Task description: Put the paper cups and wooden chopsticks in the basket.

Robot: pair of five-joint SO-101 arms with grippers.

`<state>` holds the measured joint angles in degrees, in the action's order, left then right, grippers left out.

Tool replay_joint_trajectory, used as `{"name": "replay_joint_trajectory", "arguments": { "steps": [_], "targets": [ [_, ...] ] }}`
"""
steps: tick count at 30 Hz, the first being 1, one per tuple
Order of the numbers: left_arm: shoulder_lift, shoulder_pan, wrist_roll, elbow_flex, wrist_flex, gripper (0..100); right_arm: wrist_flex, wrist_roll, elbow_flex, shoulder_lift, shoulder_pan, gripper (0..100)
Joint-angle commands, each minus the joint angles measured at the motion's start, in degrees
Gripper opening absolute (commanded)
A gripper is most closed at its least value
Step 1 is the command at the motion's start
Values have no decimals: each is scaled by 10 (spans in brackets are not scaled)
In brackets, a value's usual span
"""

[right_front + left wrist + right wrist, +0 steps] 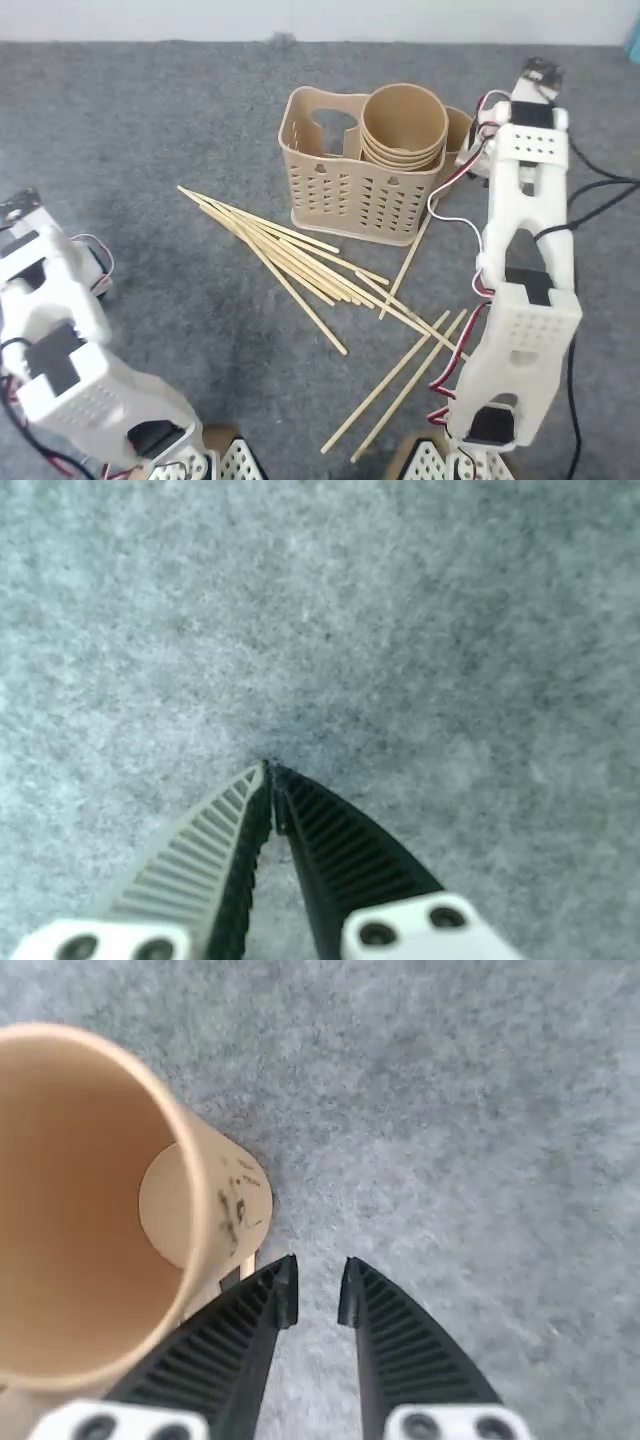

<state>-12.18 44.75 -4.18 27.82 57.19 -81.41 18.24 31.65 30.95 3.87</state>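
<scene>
Chopsticks (300, 262) of pale wood lie fanned across the grey carpet (150, 130) in front of a tan perforated basket (350, 195). None of them is inside it. Most form a loose sheaf running diagonally from the basket's near left corner toward the right arm (525, 200). One stick (410, 262) angles away from the basket's near right corner, and a pair (400, 385) lies apart, closer to the arm bases.

A nested stack of paper cups (405, 125) stands in the basket's right-hand compartment as the high view shows it. One loose cup (460, 125) sits on the carpet just beyond the basket's far right corner, partly hidden behind the stack.

The right arm stretches along the right side of the table up to that cup. In its wrist view the right gripper (315, 1290) hangs over the carpet just beside the loose cup (100, 1210), whose open mouth faces the camera. Its fingers (270, 1305) are parted by a narrow gap and hold nothing.

The left arm (60, 340) is folded at the near left edge, well apart from the chopsticks. The left gripper (270, 772) points down at bare carpet, with its fingertips pressed together and nothing between them.
</scene>
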Motion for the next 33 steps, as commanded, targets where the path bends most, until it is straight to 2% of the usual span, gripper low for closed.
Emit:
{"name": "replay_joint_trajectory", "arguments": {
  "steps": [1,6,15,24,33],
  "targets": [
    [25,-11,5,-1,-11,12,-36,15,51,-83,23,118],
    [25,-11,5,-1,-11,12,-37,72,74,-127,36,172],
    [25,-11,7,-1,-11,12,-1,74,88,-124,-3,186],
    [25,-11,16,-1,-11,12,72,72,91,-15,-5,184],
    [25,-11,16,-1,-11,12,69,46,91,49,-4,183]
  ]
}}
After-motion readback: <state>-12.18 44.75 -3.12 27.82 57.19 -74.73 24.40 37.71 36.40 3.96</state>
